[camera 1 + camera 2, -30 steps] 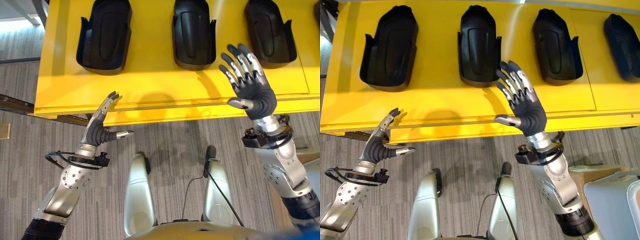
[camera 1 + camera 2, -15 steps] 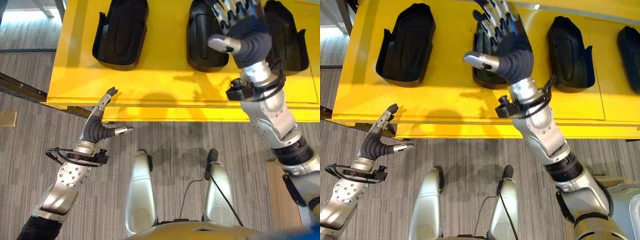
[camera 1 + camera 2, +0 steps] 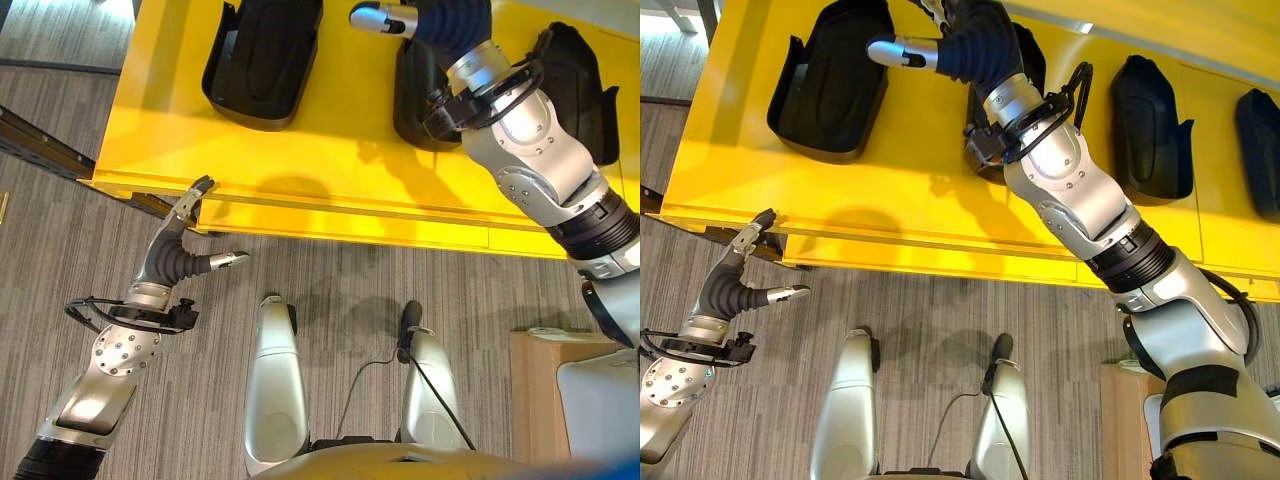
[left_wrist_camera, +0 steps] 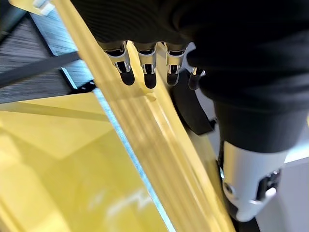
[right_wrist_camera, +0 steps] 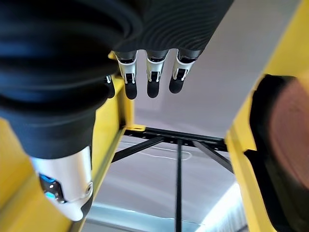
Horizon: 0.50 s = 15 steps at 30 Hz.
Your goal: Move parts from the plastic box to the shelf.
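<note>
Right robot hand [image 3: 960,45] reached farther over shelf [image 3: 910,190], open

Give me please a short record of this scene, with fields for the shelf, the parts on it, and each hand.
shelf: yellow shelf, seen from above
parts: four black parts lie in a row on it
left hand: left hand open, holds nothing, at the shelf's front edge
right hand: right hand open, holds nothing, reaching over the shelf between the first and second parts from the robot's left
</note>
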Available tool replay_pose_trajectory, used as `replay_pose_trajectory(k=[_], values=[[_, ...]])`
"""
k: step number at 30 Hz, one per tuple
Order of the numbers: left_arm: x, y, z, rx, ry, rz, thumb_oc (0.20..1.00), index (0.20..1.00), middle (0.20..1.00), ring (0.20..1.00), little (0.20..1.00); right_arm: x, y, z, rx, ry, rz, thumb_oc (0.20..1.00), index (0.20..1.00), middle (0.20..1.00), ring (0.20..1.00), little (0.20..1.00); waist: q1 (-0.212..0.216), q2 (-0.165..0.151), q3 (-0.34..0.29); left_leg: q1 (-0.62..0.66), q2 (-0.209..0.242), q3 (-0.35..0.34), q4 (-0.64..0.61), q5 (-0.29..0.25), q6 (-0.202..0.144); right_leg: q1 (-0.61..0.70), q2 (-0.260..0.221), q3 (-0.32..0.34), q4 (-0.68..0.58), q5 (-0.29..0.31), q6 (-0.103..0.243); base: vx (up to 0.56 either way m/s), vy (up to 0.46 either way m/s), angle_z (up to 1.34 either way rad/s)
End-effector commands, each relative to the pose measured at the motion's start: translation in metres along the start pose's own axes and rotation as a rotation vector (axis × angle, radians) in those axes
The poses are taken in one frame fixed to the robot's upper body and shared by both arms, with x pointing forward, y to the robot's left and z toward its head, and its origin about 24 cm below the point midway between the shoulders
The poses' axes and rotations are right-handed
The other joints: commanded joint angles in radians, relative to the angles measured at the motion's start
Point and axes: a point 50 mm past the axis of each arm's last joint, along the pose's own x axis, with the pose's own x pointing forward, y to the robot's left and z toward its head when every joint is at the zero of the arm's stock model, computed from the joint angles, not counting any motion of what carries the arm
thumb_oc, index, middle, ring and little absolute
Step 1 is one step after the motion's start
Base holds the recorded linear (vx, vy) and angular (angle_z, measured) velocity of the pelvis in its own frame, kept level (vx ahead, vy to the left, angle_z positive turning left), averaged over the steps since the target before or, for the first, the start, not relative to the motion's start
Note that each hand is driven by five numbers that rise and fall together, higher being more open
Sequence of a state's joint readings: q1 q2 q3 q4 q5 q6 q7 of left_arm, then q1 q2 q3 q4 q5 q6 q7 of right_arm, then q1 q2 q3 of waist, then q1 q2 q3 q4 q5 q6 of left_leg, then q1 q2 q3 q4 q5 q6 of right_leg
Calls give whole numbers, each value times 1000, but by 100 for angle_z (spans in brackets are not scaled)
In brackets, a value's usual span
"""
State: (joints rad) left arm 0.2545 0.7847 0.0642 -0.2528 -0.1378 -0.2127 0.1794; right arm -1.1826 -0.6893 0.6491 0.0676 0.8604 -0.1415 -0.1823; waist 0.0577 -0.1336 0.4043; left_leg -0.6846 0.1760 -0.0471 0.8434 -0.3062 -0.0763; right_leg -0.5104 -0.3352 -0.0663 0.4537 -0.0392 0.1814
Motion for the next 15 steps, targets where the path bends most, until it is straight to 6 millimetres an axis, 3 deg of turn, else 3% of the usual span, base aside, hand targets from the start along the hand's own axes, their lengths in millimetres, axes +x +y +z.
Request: replay_pose_trajectory(k=[1, 12, 15], values=[[-3, 8, 21, 7, -84, -13, 1000, 1000, 1000, 1000, 1000, 17, -20, 32, -11, -90, -82, 1000, 1000, 1000, 1000, 1000, 21, -14, -14, 15, -30, 10, -99, 61, 40, -20, -12, -17, 226, -161, -66, -12, 6, 5], [-8, 8, 15, -59, -39, 0, 1000, 1000, 1000, 1000, 1000, 44, -56, 21, -10, -13, -362, 1000, 1000, 1000, 1000, 1000, 46, -9, 5, -13, -41, -8, -91, 57, 53, -19, -3, -36, 221, -158, -71, -12, 16, 6], [-8, 8, 14, -64, -35, 4, 1000, 1000, 1000, 1000, 1000, 50, -58, 20, -5, -5, -395, 1000, 1000, 1000, 1000, 1000, 48, -7, 8, -20, -43, -10, -85, 55, 55, -21, -1, -37, 221, -157, -72, 0, 0, 0]])
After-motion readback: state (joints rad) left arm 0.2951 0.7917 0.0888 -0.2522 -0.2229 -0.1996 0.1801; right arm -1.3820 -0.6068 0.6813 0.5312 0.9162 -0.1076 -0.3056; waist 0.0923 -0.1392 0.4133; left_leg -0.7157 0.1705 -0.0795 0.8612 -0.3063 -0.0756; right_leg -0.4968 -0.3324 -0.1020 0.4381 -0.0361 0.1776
